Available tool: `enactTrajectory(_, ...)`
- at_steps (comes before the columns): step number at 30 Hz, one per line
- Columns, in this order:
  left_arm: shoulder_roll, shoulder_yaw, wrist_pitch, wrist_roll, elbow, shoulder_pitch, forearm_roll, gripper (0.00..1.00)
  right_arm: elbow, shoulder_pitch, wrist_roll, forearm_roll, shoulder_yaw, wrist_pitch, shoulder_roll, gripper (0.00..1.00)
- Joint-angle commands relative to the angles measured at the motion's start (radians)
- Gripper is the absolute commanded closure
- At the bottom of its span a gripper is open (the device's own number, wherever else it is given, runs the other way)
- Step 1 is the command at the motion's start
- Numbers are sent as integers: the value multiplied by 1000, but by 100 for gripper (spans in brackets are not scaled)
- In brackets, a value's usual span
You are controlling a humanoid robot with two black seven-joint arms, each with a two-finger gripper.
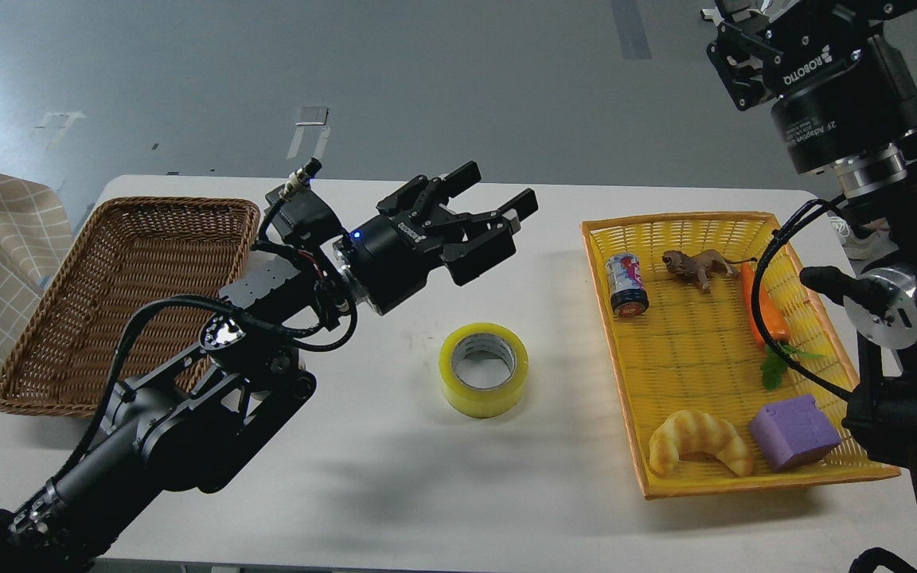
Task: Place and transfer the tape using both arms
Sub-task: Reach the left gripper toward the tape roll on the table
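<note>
The yellow tape roll lies flat on the white table, its grey-white core facing up. My left gripper is open and empty. It points right and hangs above the table, up and slightly behind the tape, without touching it. My right gripper is high at the top right, above the far end of the yellow tray. Its fingers are cut off by the frame's top edge.
A brown wicker basket stands at the left. A yellow tray at the right holds a can, a toy lion, a carrot, a croissant and a purple block.
</note>
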Motion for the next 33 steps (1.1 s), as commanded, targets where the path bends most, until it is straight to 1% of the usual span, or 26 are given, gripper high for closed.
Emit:
enactTrajectory(1, 9, 63, -1, 71, 43, -10, 1, 2, 0, -6, 0, 0, 0, 1, 0, 0)
enactTrajectory(2, 9, 81, -1, 88, 52, -10, 1, 2, -2, -8, 2, -1, 0, 0, 0, 0)
enactTrajectory(4, 11, 96, -1, 94, 57, -5, 1, 2, -2, -11, 0, -1, 0, -2, 2, 0)
enactTrajectory(9, 14, 147, -1, 94, 92, 2, 1, 2, 0, -20, 0, -1, 3, -2, 2, 0)
enactTrajectory(13, 14, 198, -1, 94, 93, -1, 1, 2, -2, -20, 2, -3, 3, -3, 0, 0)
enactTrajectory(15, 14, 202, -1, 94, 96, -2, 1, 2, 2, -25, 2, -3, 6, -8, 0, 0)
enactTrajectory(18, 12, 201, -1, 94, 145, -13, 1, 2, 11, -35, 2, -1, 29, -11, 6, 0)
enactTrajectory(20, 12, 201, -1, 94, 146, -13, 1, 2, 11, -35, 2, -1, 30, -11, 6, 0)
enactTrajectory(22, 12, 202, 1, 94, 199, -15, 1, 2, 15, -40, 2, -1, 34, -11, 6, 0)
enactTrajectory(28, 9, 204, 2, 94, 244, -12, 1, 2, 25, -58, 2, -1, 34, -11, 9, 0)
enactTrajectory(31, 12, 225, 4, 93, 244, -12, 1, 2, 26, -61, 2, -1, 34, -11, 9, 0)
enactTrajectory(32, 18, 262, 19, 93, 247, -13, 1, 2, 28, -61, 2, -1, 36, -11, 9, 0)
enactTrajectory(33, 21, 270, 27, 93, 250, -12, 1, 2, 28, -61, 2, -1, 36, -11, 9, 0)
